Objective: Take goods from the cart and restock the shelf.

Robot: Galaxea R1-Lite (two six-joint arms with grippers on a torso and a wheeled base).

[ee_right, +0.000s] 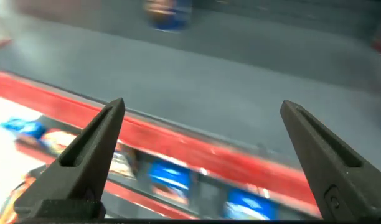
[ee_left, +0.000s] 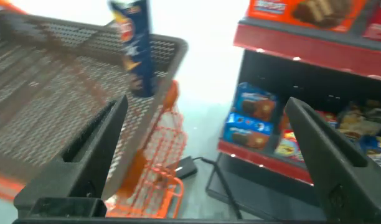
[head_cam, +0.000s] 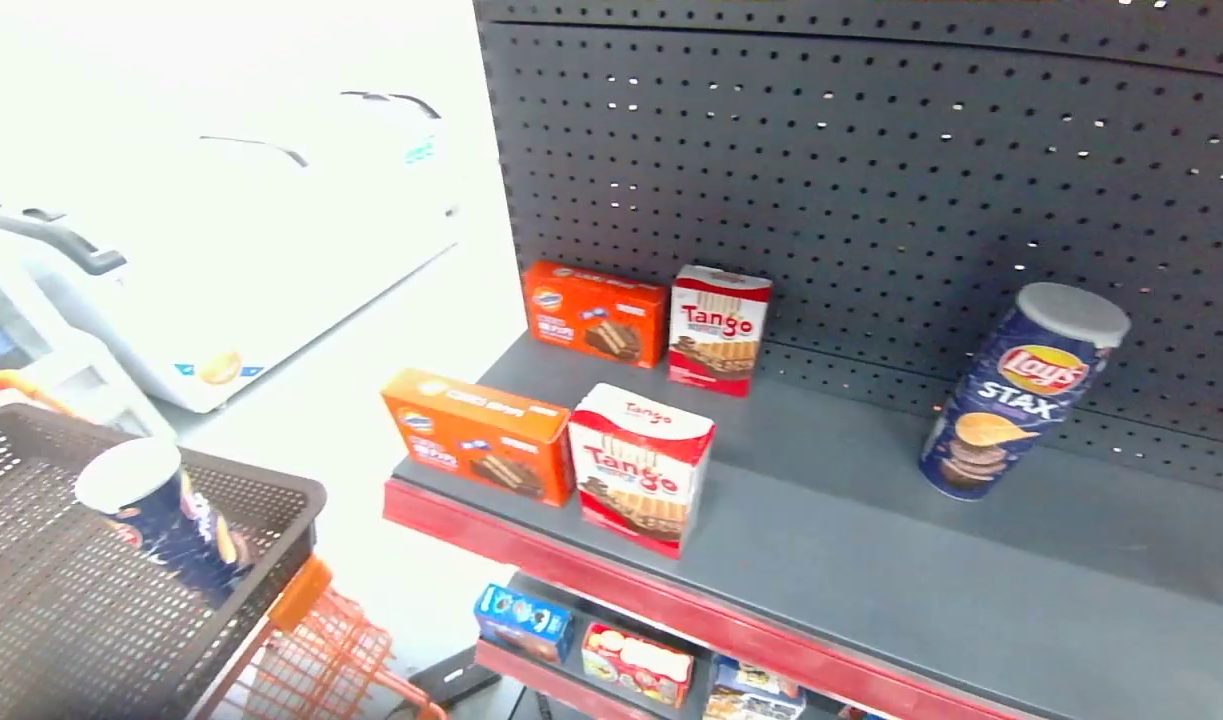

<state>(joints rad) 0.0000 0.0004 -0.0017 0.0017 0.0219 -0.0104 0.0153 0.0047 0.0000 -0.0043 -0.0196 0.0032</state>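
Left gripper (ee_left: pixel 206 104) and right gripper (ee_right: pixel 203 104) both gape, empty. The can (head_cam: pixel 156 520) stands upright near the basket's (head_cam: pixel 289 488) right rim — tall, narrow; an off-centre pinch or rim bump could topple it.

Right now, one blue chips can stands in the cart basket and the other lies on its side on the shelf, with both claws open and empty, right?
No: the head view shows the shelf chips can standing upright, lid on top. The other can stands in the cart basket; left claw and right claw open, empty.
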